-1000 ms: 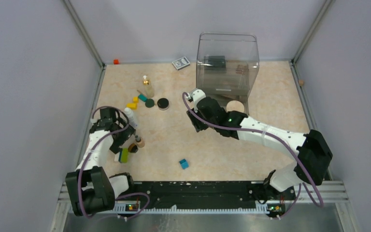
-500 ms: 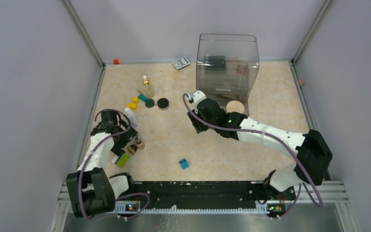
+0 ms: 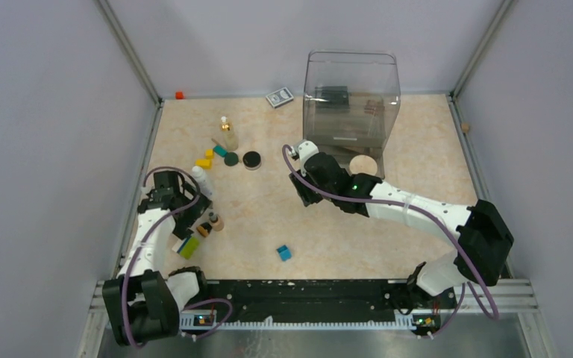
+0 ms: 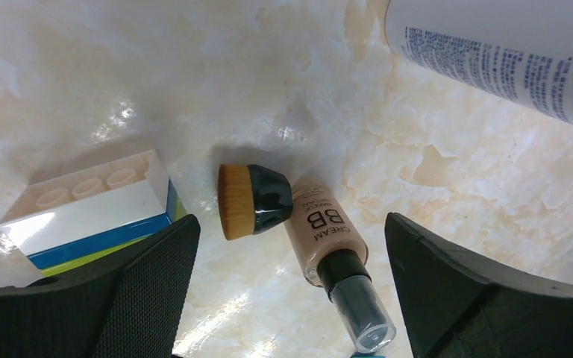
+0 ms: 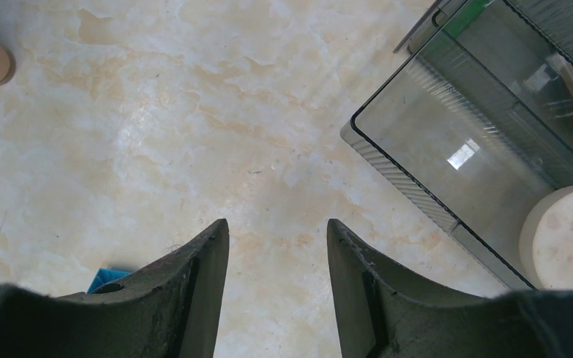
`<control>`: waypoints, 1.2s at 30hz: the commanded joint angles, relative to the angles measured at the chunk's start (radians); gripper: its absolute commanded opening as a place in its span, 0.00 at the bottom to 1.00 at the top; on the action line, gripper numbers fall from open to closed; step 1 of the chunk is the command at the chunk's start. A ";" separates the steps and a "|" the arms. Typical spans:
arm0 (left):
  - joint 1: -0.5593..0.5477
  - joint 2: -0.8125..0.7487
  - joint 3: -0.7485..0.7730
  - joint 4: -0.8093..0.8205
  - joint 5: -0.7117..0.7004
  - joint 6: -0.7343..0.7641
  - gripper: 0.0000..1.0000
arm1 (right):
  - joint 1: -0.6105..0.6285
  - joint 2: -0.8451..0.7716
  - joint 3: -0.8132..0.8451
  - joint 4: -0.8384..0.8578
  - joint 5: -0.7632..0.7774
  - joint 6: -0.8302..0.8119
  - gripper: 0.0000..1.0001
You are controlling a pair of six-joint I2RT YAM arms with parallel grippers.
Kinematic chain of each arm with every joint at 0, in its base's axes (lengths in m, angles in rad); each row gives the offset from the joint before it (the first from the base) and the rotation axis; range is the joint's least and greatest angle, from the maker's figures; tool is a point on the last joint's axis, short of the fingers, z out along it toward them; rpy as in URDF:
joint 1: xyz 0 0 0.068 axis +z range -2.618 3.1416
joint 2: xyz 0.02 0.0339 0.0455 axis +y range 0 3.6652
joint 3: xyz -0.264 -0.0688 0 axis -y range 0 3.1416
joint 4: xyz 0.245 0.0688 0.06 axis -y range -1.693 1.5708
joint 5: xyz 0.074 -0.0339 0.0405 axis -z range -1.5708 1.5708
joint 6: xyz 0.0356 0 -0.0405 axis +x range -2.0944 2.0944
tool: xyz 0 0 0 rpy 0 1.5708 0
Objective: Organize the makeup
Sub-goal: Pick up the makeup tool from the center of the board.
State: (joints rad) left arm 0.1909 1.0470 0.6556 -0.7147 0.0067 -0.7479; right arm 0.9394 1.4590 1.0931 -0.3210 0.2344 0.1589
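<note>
A tan BB cream tube (image 4: 321, 227) with a clear cap stands on the table between the wide-open fingers of my left gripper (image 4: 289, 224), untouched. A small black brush (image 4: 250, 201) with tan bristles rests against it. In the top view the tube (image 3: 214, 221) stands beside the left gripper (image 3: 198, 220), and the white bottle (image 3: 202, 181) lies just beyond. The gold-capped clear bottle (image 3: 227, 135) and black round compact (image 3: 251, 159) stand further back. The beige round disc (image 3: 362, 165) sits in the clear organizer (image 3: 351, 104). My right gripper (image 5: 277, 222) hangs open over bare table, holding nothing.
A white, blue and green block stack (image 4: 93, 209) lies left of the brush. Yellow blocks (image 3: 206, 159), a dark green disc (image 3: 230, 159), a blue cube (image 3: 284, 253), a grey card box (image 3: 279, 98) and an orange cube (image 3: 180, 95) are scattered about. Walls close three sides.
My left arm has shifted slightly and the block stack beside it has turned a little. The right arm has not moved.
</note>
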 commanded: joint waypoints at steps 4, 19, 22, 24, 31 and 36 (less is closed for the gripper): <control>0.001 0.016 -0.033 0.057 0.027 -0.018 0.96 | -0.007 -0.026 0.008 0.028 -0.001 0.012 0.50; 0.001 0.040 -0.109 0.071 0.003 -0.021 0.88 | -0.007 -0.022 0.010 0.036 -0.018 0.018 0.50; 0.001 0.050 -0.121 0.086 0.008 -0.024 0.84 | -0.006 -0.021 0.012 0.035 -0.022 0.019 0.50; 0.001 0.060 -0.127 0.096 0.009 -0.024 0.80 | -0.007 -0.022 0.013 0.035 -0.023 0.021 0.50; 0.001 0.095 -0.137 0.128 0.003 -0.021 0.70 | -0.006 -0.025 0.014 0.030 -0.020 0.020 0.50; 0.001 0.110 -0.140 0.146 -0.033 -0.026 0.70 | -0.006 -0.026 0.011 0.028 -0.016 0.019 0.50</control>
State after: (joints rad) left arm 0.1909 1.1255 0.5362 -0.6292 0.0242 -0.7620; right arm 0.9394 1.4590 1.0931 -0.3210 0.2180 0.1623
